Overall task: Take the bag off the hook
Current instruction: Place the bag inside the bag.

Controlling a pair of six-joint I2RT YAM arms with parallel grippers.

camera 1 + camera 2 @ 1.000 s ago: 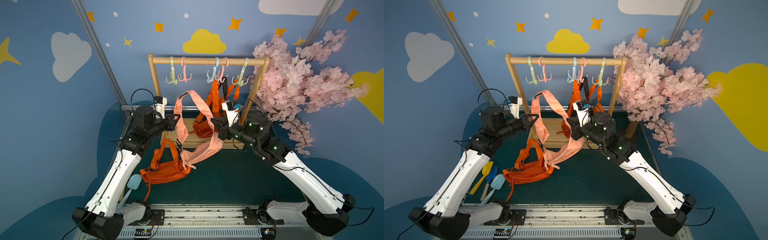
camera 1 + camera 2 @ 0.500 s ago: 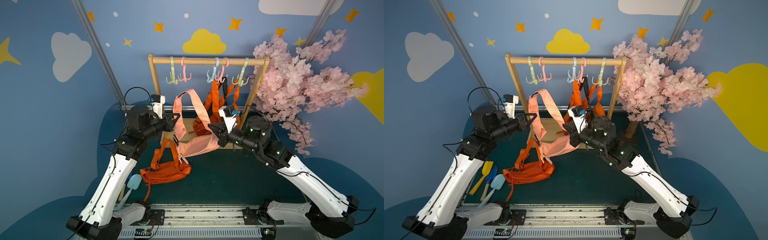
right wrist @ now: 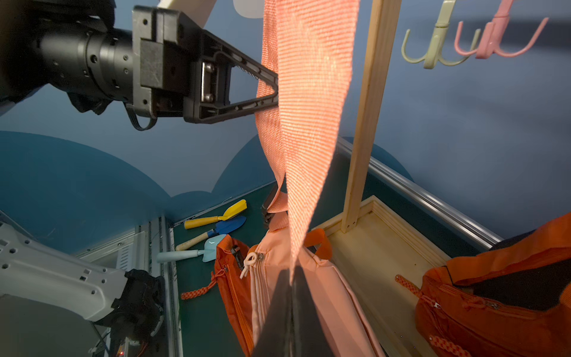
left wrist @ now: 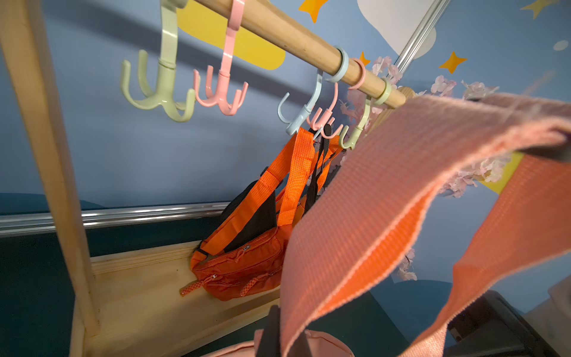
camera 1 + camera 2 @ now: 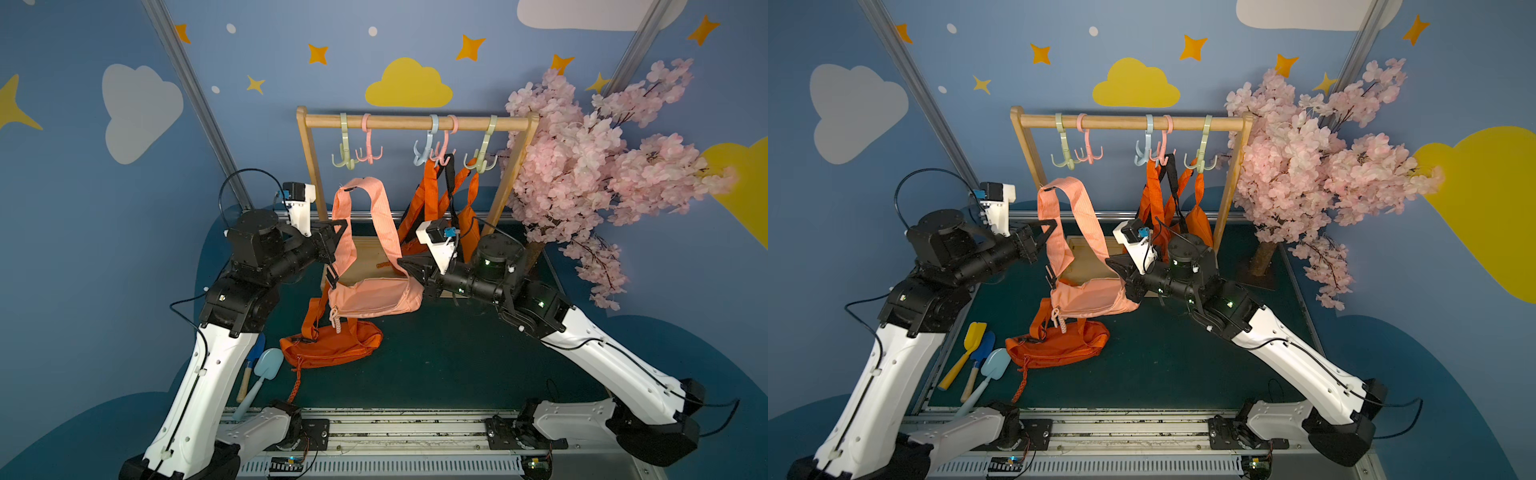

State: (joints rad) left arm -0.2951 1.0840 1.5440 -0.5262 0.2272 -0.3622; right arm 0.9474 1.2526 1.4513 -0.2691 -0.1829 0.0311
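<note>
Blue starry walls, green mat (image 5: 457, 365). I see the pink bag (image 5: 374, 297) off the hooks (image 5: 365, 143), hanging in front of the rack (image 5: 399, 122) above an orange bag (image 5: 332, 347) on the mat. My left gripper (image 5: 340, 232) pinches its strap (image 5: 382, 220); right gripper (image 5: 404, 265) pinches the strap by the pouch.

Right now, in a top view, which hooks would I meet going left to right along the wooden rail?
Left green hook → left pink hook → blue hook → right pink hook → right green hook.
</note>
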